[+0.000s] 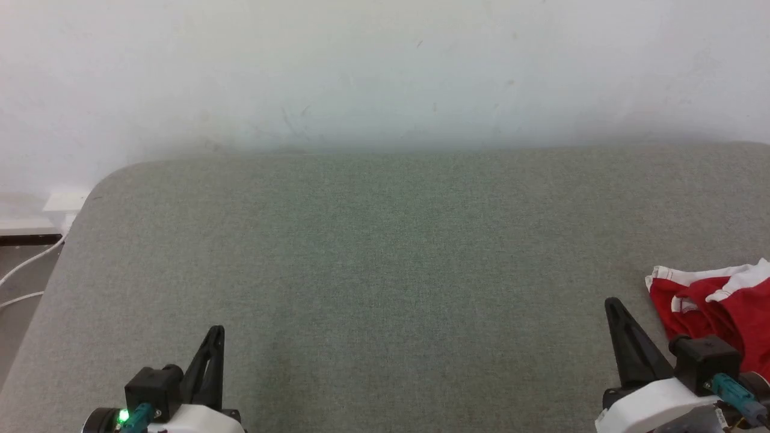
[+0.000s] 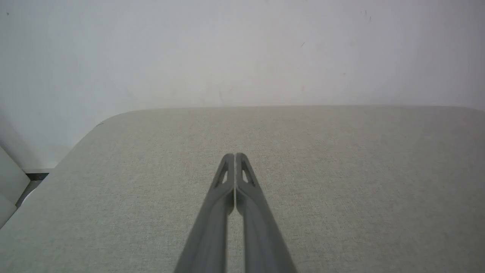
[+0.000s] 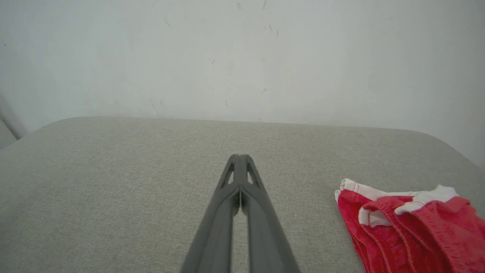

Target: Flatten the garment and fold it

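The garment [image 1: 719, 307], red with white trim, lies crumpled at the right edge of the grey-green table, partly cut off by the head view's edge. In the right wrist view the garment [image 3: 409, 227] sits bunched to the right of my fingers. My right gripper [image 1: 615, 307] is shut and empty, just left of the garment and apart from it; its tips [image 3: 239, 157] meet above bare cloth. My left gripper [image 1: 215, 334] stands at the lower left, far from the garment, shut on nothing, with its tips [image 2: 235, 156] pressed together over the table.
A grey-green fabric-covered table [image 1: 373, 258] with a rounded far-left corner runs up to a white wall [image 1: 385, 72]. White cables [image 1: 27, 270] hang off beyond the table's left edge, over the floor.
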### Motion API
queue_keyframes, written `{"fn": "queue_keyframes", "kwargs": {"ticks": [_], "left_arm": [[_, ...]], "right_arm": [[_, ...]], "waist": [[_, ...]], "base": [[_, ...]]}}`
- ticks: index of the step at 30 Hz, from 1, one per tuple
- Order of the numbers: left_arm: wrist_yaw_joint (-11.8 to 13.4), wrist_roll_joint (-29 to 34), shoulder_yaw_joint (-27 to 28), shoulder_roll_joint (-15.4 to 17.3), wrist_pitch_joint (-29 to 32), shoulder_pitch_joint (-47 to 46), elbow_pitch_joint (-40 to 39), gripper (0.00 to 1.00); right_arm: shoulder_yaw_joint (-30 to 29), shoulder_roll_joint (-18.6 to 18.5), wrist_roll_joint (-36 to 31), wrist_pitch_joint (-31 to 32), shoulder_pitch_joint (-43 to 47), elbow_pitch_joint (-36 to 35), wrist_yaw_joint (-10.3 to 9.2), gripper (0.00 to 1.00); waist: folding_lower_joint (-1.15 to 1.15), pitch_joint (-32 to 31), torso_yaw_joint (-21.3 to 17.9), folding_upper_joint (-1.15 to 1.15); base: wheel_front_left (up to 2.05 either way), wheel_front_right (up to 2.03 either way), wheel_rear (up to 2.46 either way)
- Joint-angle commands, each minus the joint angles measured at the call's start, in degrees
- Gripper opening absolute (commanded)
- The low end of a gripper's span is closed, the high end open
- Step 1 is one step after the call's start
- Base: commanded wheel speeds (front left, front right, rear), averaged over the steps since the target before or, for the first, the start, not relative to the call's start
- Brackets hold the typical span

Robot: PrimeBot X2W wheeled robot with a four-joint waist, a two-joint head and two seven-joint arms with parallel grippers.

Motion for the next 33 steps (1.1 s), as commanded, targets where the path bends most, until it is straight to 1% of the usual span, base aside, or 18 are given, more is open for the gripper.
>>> {"fn": "queue_keyframes", "kwargs": {"ticks": [1, 33], "left_arm": [[0.5, 0.7, 0.2, -0.4, 0.3, -0.6, -0.5, 0.0], [1.3, 3.5, 0.7, -2.4, 3.4, -1.8, -3.1, 0.0]], "right_arm": [[0.1, 0.0, -0.6, 0.0, -0.8, 0.1, -0.01, 0.0], [0.4, 0.1, -2.0, 0.9, -2.7, 0.5, -0.02, 0.0]], "waist": [[0.0, 0.0, 0.0, 0.0], [0.0, 0.5, -0.4, 0.0]], "base": [[0.0, 0.0, 0.0], [0.0, 0.0, 0.0]]}}
